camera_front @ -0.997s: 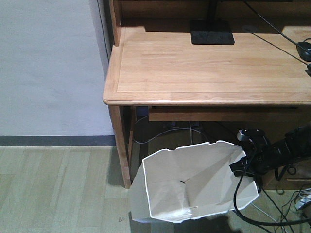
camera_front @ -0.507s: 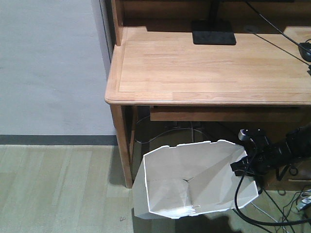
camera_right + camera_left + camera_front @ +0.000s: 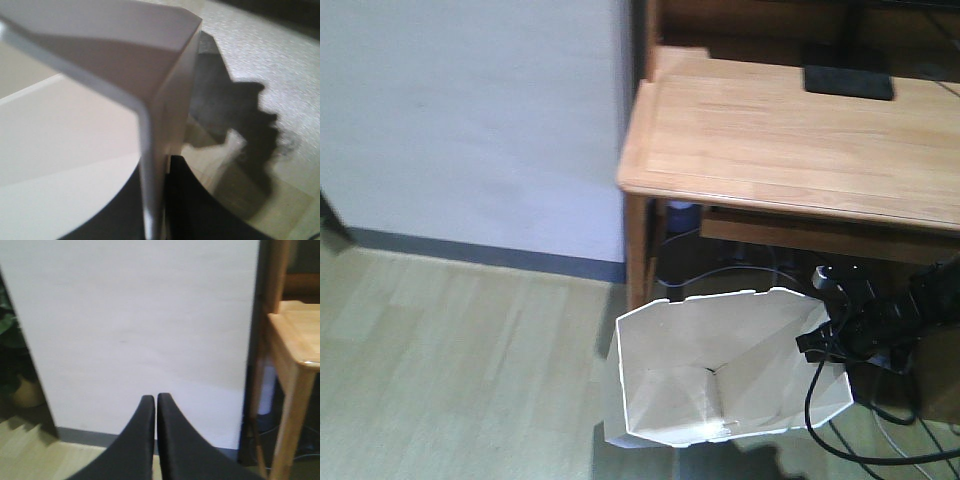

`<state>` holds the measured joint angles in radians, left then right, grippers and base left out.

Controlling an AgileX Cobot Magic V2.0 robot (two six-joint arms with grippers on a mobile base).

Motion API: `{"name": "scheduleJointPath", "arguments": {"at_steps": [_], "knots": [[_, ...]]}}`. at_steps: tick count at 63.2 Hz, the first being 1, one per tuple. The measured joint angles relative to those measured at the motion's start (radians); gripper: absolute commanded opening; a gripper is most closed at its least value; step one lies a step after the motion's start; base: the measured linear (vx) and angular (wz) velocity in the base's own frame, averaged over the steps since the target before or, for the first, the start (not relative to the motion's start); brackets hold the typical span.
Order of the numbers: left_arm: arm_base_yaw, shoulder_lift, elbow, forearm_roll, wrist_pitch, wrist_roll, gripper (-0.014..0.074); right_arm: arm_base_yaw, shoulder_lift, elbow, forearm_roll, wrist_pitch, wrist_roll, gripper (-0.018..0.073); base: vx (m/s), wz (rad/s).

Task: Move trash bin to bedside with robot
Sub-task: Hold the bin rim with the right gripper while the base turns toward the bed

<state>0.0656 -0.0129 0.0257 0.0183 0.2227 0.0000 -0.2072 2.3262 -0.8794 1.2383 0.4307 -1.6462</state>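
The white faceted trash bin (image 3: 720, 375) hangs tilted from my right gripper above the wood floor, just in front of the desk's left leg, its cream inside facing the front camera. My right gripper (image 3: 817, 340) is shut on the bin's right rim. In the right wrist view the bin wall (image 3: 90, 125) runs between my right gripper (image 3: 156, 175), one black finger on each side. My left gripper (image 3: 156, 398) is shut on nothing, its tips together, pointing at a white wall. The bedside is out of view.
A light wooden desk (image 3: 790, 130) with a black monitor base (image 3: 848, 80) stands behind the bin, its leg (image 3: 638, 250) close to the rim. Cables (image 3: 860, 445) trail under the desk. A white wall (image 3: 470, 110) and wood floor (image 3: 450, 360) lie to the left.
The front view has swung left: the desk has slid right in the frame and more wall and floor show. The bin and right gripper keep their place in the frame, grip unchanged.
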Motion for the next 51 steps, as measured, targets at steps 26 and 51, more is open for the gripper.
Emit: {"name": "scheduleJointPath", "arguments": {"at_steps": [26,51], "knots": [[0.000,0.000,0.000,0.000,0.000,0.000,-0.0006,0.000,0.000,0.000,0.000,0.025,0.000,-0.0003,-0.12,0.63],[0.000,0.000,0.000,0.000,0.000,0.000,-0.0006,0.001,0.000,0.000,0.000,0.029,0.000,-0.0003,-0.05,0.65]]}}
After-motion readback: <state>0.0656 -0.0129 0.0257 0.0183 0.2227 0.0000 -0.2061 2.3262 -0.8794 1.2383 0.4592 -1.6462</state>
